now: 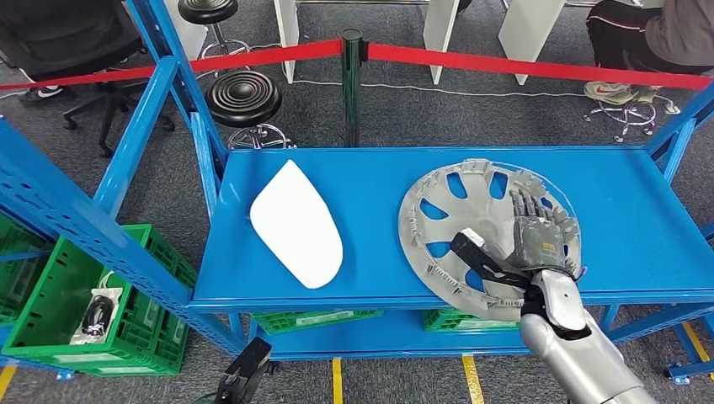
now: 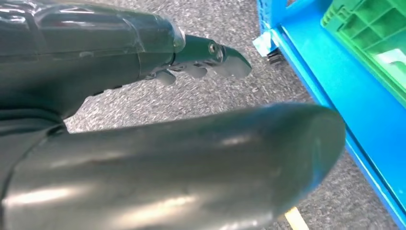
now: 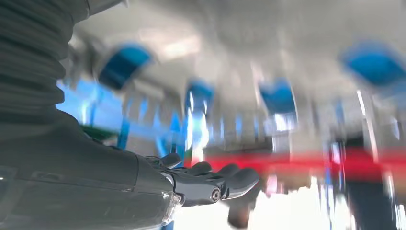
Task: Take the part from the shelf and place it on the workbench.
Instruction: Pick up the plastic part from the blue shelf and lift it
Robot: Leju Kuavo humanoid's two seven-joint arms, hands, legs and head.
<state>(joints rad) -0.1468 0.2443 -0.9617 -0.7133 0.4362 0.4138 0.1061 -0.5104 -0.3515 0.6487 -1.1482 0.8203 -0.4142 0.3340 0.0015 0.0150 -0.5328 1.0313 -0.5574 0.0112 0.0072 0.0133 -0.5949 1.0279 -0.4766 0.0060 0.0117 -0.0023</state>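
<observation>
Right hand (image 1: pixel 539 236) (fingers extended) is over the hubcap (image 1: pixel 455 227).

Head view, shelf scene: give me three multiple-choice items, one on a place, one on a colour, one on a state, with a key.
1. Where does the silver wheel cover lie?
A. on the blue shelf
B. in a green crate
C. on the floor

2. What colour is the flat part beside it?
A. red
B. white
C. black

3. What is the right hand doing?
A. hanging by the floor
B. holding the white part
C. reaching over the wheel cover's near edge

Key: 1 A, it rests on the shelf top; 2 B, plainly white; 3 C, its fingers lie across the cover.
</observation>
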